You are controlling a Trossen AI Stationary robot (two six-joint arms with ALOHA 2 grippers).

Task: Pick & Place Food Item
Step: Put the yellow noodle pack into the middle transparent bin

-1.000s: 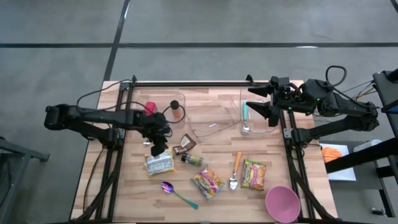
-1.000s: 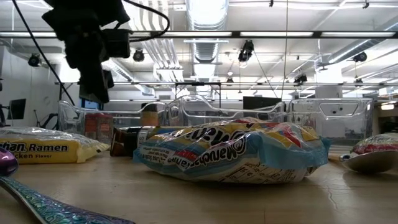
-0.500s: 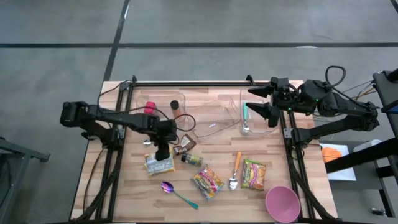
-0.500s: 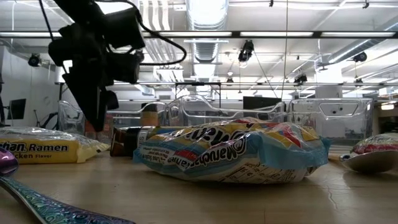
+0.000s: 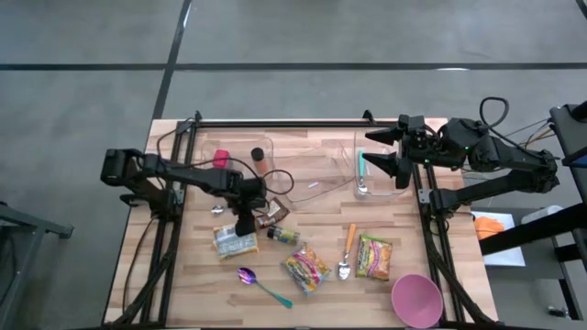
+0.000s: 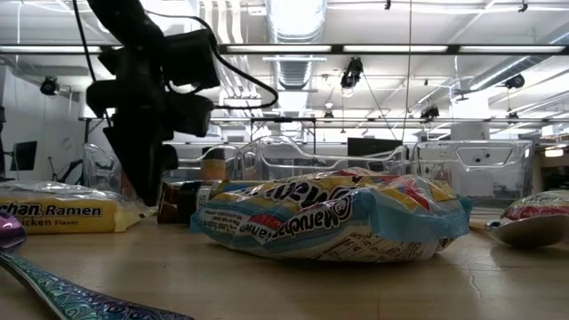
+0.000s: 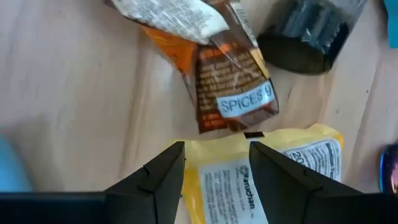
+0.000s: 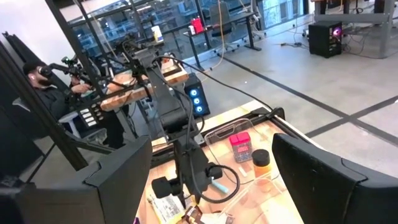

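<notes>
The wooden table (image 5: 312,174) carries everything, and across its far half stand clear plastic bins (image 5: 312,172), open at the top, which look like the likely drop spots for food. The right arm waits raised over the far right corner, its right gripper (image 5: 383,149) spread wide and holding nothing, parked clear of the clutter so the other arm can work.

The left arm reaches in from the left edge, and its left gripper (image 5: 242,223) points down over the near-left group of packets. Its fingers are parted, with one at the left edge of the yellow ramen packet (image 7: 261,174) and the other over it in the left wrist view, and nothing is pinched yet. That position looks like a lineup for a grab at the packet's edge. In the low view the fingers hang close to the table at the packet's edge, so I judge this the approach stage of the pick.

The ramen packet lies flat near the table's left front. Just beyond it lies a brown spice sachet (image 7: 233,87), touching or nearly touching its edge, with a small dark jar (image 7: 311,31) beside that. The gripper comes in at that crowded end.

A second, blue-and-yellow noodle packet (image 5: 305,269), a green packet (image 5: 373,256), two spoons and a pink bowl (image 5: 416,299) lie toward the front.
</notes>
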